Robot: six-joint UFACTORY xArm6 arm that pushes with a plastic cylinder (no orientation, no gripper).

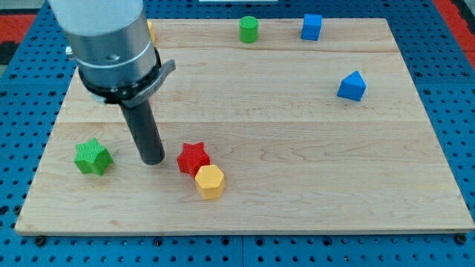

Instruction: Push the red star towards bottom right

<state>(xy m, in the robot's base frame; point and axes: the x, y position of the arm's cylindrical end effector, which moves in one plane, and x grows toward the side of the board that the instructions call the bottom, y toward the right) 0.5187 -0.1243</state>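
The red star (193,158) lies on the wooden board (297,193) at the lower left of the middle. A yellow hexagonal block (210,181) touches it on its lower right. My tip (153,159) stands just to the left of the red star, a small gap apart. A green star (93,156) lies further left of the tip.
A green cylinder (249,30) and a blue cube (312,27) stand near the top edge. A blue house-shaped block (352,86) sits at the right. A yellow block (150,30) peeks out behind the arm at the top left.
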